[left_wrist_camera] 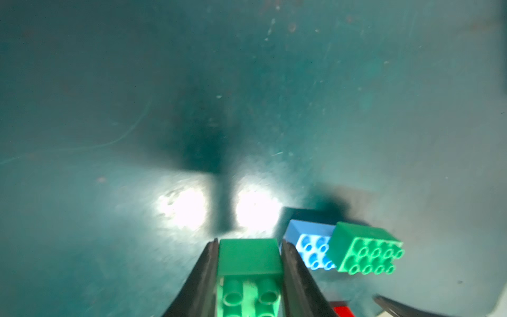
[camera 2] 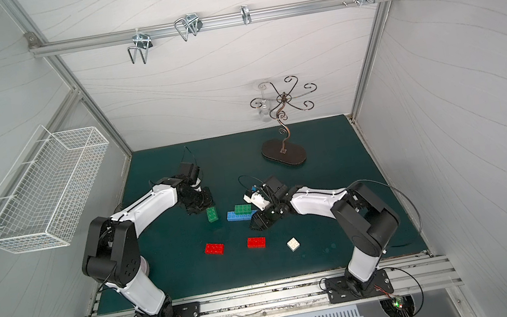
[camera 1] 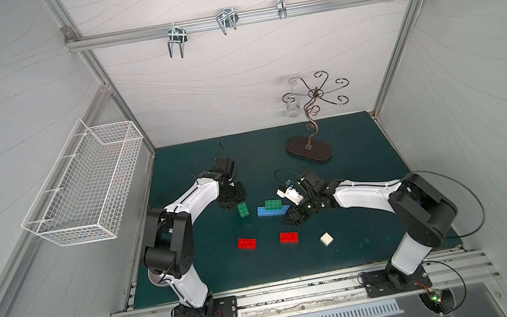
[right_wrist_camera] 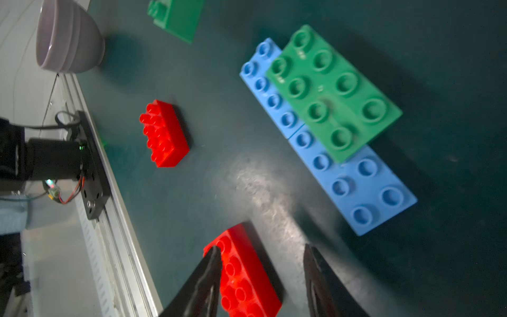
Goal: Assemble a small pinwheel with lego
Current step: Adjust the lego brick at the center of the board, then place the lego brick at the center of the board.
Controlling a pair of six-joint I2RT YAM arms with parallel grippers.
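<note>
So, top views first. In both, my left end effector was clenched on the held green brick, just beside the started pinwheel. That start was two blue bricks laid end to end on the table, with the second green brick pressed on top. My right end effector hung at the stack's end nearest its own arm. One red brick, the other red brick and the white brick lay loose toward the front, apart from the stack.

Left wrist view: the held green brick was gripped by its long sides between both fingers. It was clear of the table. The stack showed just beyond.

Right wrist view: my right end effector was released, jaws apart and nothing grasped. The other red brick lay below, partly behind one finger. The second green brick bridged the joint of the blue pair, offset to one edge.

Judgement: early stage. One green sat on the blue base. The held green, both reds and the white centre were not yet placed.
</note>
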